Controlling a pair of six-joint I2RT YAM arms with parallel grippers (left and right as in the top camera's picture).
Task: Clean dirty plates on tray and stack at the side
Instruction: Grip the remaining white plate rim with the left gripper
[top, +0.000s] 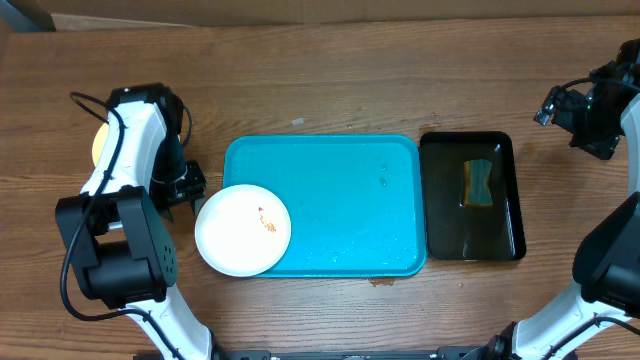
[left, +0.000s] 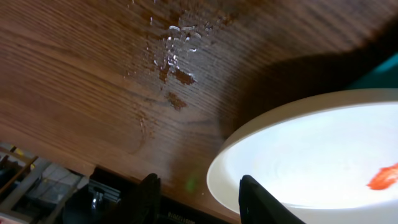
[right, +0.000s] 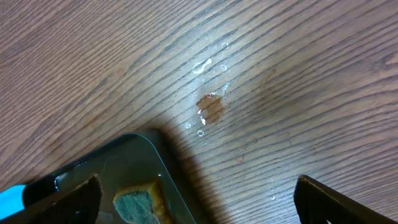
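One white plate (top: 242, 230) carries orange-red smears and sits half on the front-left corner of the tray (top: 340, 200), half on the table (top: 320, 80): not yet cleaned. The rest of the tray is bare apart from water drops. A pale yellow plate (top: 96, 146) shows at the far left, mostly hidden behind the left arm, probably already set aside; whether another lies with it cannot be told. Left gripper (left: 199, 199) is spread beside the white plate's rim, holding nothing. Right gripper (right: 198, 186) is wide and empty, off the black tray (top: 505, 200) where the sponge (top: 481, 183) lies. Judged roughly two-thirds done.
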